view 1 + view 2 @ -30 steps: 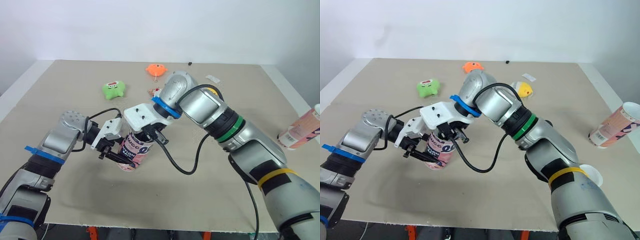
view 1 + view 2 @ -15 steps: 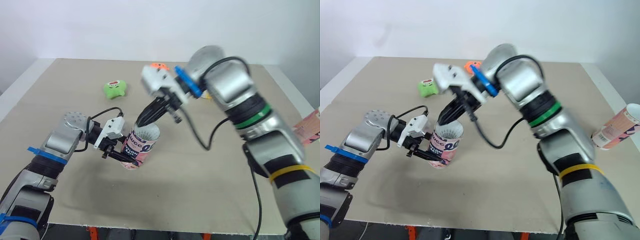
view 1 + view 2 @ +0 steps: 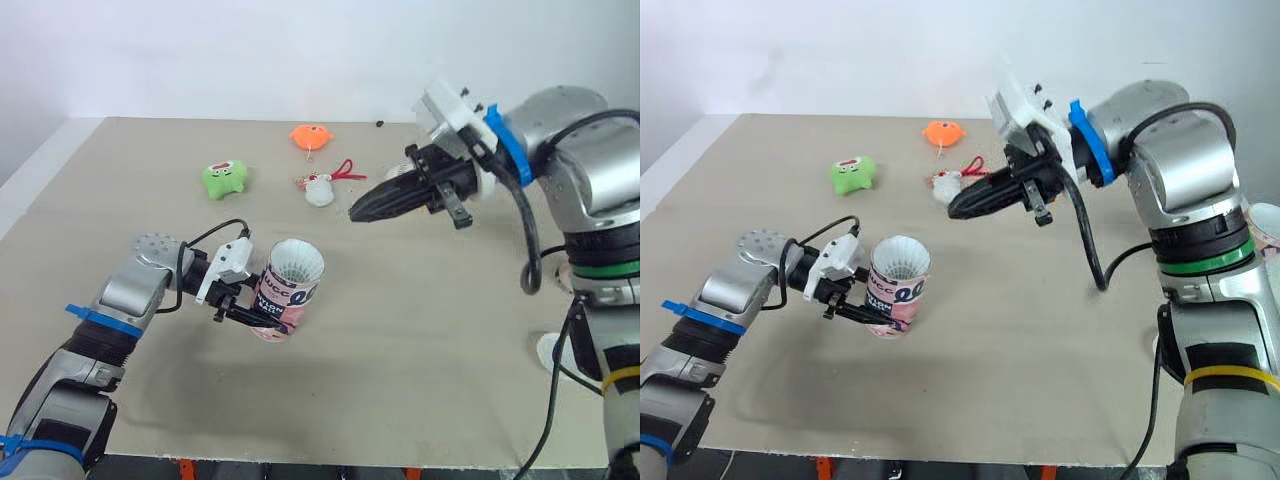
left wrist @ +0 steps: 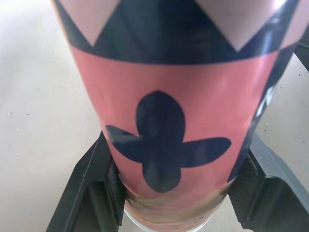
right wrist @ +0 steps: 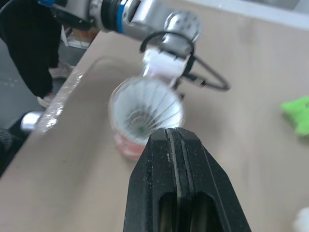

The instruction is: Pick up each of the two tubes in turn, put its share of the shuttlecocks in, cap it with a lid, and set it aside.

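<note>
A pink and black patterned tube (image 3: 287,293) stands slightly tilted on the tan table, its open mouth up. A white feathered shuttlecock (image 3: 298,262) sits inside that mouth and shows as a feather ring (image 5: 146,109) in the right wrist view. My left gripper (image 3: 258,312) is shut on the tube's lower part, its black fingers (image 4: 91,186) on either side of the tube (image 4: 164,121). My right gripper (image 3: 357,213) hovers above and to the right of the tube, shut with nothing in it; its fingertips (image 5: 174,137) are pressed together.
At the back of the table lie a green soft toy (image 3: 227,178), an orange soft toy (image 3: 313,137) and a small white thing with a red cord (image 3: 321,190). A white lid (image 3: 552,350) lies at the right, partly behind my right arm.
My right gripper has pulled up and away to the right from the tube's mouth, leaving the shuttlecock inside. The left gripper keeps hold of the tube.
</note>
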Controlling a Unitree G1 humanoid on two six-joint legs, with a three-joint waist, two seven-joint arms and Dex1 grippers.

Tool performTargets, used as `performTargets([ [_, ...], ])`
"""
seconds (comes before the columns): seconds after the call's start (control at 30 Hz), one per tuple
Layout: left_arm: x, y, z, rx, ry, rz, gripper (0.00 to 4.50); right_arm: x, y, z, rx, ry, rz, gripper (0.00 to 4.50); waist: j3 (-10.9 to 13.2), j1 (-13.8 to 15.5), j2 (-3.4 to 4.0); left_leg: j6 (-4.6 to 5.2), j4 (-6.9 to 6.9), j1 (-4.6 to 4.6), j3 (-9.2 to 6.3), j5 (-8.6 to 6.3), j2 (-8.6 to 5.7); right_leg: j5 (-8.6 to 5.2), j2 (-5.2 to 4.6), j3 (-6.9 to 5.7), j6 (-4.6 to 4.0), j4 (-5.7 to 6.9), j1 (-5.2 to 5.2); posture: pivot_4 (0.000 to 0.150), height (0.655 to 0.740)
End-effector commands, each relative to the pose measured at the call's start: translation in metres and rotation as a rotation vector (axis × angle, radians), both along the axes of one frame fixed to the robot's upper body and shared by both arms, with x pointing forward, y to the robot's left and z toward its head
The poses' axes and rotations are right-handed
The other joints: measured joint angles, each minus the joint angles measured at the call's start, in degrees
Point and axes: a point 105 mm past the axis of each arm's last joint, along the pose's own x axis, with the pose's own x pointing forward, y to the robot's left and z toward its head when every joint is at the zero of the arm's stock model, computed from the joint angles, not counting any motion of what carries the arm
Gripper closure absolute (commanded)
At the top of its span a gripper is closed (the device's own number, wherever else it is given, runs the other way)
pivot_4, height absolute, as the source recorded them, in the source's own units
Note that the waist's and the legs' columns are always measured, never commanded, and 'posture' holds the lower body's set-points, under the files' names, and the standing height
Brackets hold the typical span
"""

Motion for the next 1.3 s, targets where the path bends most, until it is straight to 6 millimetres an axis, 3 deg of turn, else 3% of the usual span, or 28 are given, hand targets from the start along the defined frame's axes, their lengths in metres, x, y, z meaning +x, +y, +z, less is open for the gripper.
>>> performTargets([
  [0.03, -0.003, -0.001, 0.007, -0.008, -0.011, -0.038, 2.11, -0.013, 0.006, 0.013, 0.018, -0.063, 0.025, 4.42, 0.0, 0.0, 0.01, 0.0, 0.0, -0.01, 0.02, 0.0, 0.01, 0.01, 0.01, 0.01, -0.01, 0.01, -0.06, 0.15, 0.74],
  [0.27, 0.004, -0.005, 0.011, -0.019, -0.066, -0.039, 2.11, -0.007, 0.012, 0.011, 0.002, -0.092, 0.013, 4.42, 0.0, 0.1, 0.01, 0.0, 0.01, -0.04, 0.04, 0.01, 0.04, 0.02, 0.05, 0.02, -0.02, 0.04, -0.09, 0.15, 0.74],
  [0.6, 0.004, -0.055, 0.005, -0.382, -0.082, 0.01, 2.11, -0.011, -0.009, 0.015, 0.026, -0.146, -0.071, 4.42, 0.0, 0.2, -0.01, 0.0, 0.02, -0.19, -0.01, 0.0, -0.08, 0.01, -0.05, 0.05, 0.06, 0.01, -0.13, 0.15, 0.74],
  [0.93, 0.001, -0.081, -0.006, -0.435, 0.008, -0.009, 2.11, -0.026, -0.03, 0.012, 0.057, -0.151, -0.191, 4.42, 0.0, 0.1, -0.01, 0.01, 0.1, -0.12, 0.01, 0.01, -0.1, 0.12, -0.01, 0.15, 0.13, 0.01, -0.1, 0.15, 0.74],
  [0.97, -0.002, -0.081, -0.009, -0.416, 0.022, -0.027, 1.36, -0.027, -0.031, 0.012, 0.06, -0.15, -0.2, 4.5, 0.0, 0.1, 0.0, 0.01, 0.1, -0.12, 0.0, 0.01, -0.1, 0.12, 0.0, 0.13, 0.13, 0.01, -0.08, 0.15, 0.74],
  [1.0, -0.004, -0.081, -0.012, -0.403, 0.026, -0.04, 1.11, -0.027, -0.031, 0.012, 0.063, -0.149, -0.207, 4.5, 0.0, 0.1, 0.0, 0.01, 0.11, -0.12, 0.0, 0.01, -0.1, 0.12, 0.0, 0.14, 0.13, 0.01, -0.08, 0.15, 0.74],
  [1.07, -0.006, -0.081, -0.013, -0.393, 0.027, -0.05, 0.13, -0.028, -0.032, 0.012, 0.067, -0.149, -0.217, 4.5, 0.0, 0.0, 0.0, 0.01, 0.11, -0.09, 0.04, 0.01, -0.1, 0.13, 0.0, 0.2, 0.15, 0.01, -0.08, 0.15, 0.74],
  [1.3, -0.007, -0.075, -0.013, -0.353, -0.014, -0.067, 0.05, -0.028, -0.032, 0.014, 0.088, -0.154, -0.228, 4.5, 0.0, 0.1, -0.01, 0.01, 0.11, -0.1, 0.04, 0.01, -0.1, 0.14, -0.01, 0.2, 0.16, 0.01, -0.08, 0.15, 0.74],
])
